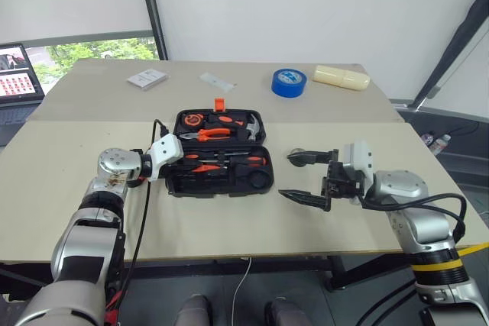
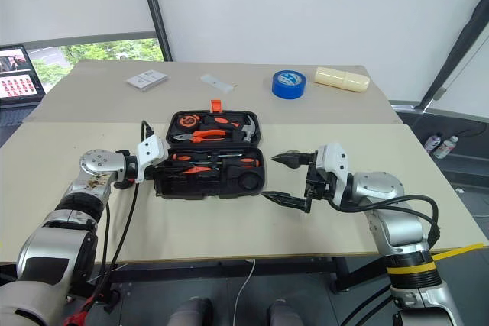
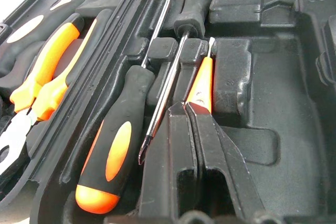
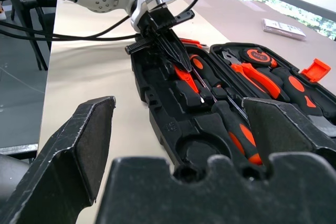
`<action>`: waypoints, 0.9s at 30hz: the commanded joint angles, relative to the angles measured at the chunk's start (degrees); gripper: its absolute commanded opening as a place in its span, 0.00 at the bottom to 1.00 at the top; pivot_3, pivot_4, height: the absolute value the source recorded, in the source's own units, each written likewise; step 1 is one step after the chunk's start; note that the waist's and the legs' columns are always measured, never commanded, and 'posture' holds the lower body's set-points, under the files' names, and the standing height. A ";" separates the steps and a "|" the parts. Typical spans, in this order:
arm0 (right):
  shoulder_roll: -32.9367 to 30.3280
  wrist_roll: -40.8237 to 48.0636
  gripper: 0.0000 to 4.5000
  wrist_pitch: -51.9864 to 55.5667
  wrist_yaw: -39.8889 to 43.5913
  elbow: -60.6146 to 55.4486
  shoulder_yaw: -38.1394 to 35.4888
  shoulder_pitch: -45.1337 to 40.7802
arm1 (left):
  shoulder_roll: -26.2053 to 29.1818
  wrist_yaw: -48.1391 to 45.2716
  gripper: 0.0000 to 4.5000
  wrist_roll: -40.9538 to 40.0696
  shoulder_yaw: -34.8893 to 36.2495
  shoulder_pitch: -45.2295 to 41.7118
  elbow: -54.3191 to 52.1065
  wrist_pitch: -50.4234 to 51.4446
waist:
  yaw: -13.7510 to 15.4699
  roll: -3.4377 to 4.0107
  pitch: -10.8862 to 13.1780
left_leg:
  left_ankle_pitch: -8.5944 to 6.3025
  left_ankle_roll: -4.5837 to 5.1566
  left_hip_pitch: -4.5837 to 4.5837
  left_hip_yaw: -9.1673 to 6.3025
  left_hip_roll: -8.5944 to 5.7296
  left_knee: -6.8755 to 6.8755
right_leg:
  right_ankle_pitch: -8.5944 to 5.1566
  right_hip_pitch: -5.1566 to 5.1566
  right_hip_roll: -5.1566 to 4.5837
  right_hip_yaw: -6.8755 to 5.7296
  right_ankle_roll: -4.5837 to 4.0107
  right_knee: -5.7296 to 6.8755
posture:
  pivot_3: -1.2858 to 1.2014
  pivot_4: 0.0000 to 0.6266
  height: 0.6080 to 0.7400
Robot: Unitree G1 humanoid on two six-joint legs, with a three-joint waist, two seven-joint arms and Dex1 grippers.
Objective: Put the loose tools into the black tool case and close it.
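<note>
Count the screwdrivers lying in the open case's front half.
3: two black-and-orange screwdrivers in their slots, and a slim orange screwdriver under the tips of the shut left gripper.

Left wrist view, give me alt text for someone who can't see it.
The left claw, shut and empty, is just over a slim orange screwdriver in the open black tool case. Two black-and-orange screwdrivers lie in slots beside it, and orange pliers sit in the lid.

Beige tabletop (image 1: 69, 188): blue tape roll (image 1: 289, 82) beside cream cylinder (image 1: 341, 77); white card packet (image 1: 147, 79); clear flat packet (image 1: 217, 80); laptop (image 1: 18, 74) far left.
</note>
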 commanded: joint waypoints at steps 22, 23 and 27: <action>4.23 1.72 1.00 -9.86 -0.88 -0.82 -6.67 8.03 | 9.21 14.41 1.00 -28.26 37.18 44.05 -45.96 30.11 | -1.61 0.04 0.01 | -0.01 0.00 0.20 0.02 0.06 -0.35 | -0.04 0.04 -0.03 0.00 -0.07 -0.06 | 0.52 0.24 1.00; 4.76 1.79 1.00 -10.68 -1.27 -0.89 -6.99 8.36 | 8.73 16.70 1.00 -28.28 39.75 47.52 -46.58 29.81 | -1.59 0.03 0.01 | -0.01 0.00 0.24 0.03 0.08 -0.35 | -0.07 0.05 -0.05 0.00 -0.11 -0.10 | 0.52 0.24 1.00; 5.74 1.27 1.00 -12.99 -2.57 -1.23 -7.42 10.39 | 6.15 20.27 1.00 -28.80 45.12 60.19 -49.17 30.17 | -1.55 0.03 0.00 | -0.03 -0.05 0.50 0.15 0.08 -0.41 | -0.20 0.14 -0.18 0.00 -0.10 -0.11 | 0.52 0.24 1.00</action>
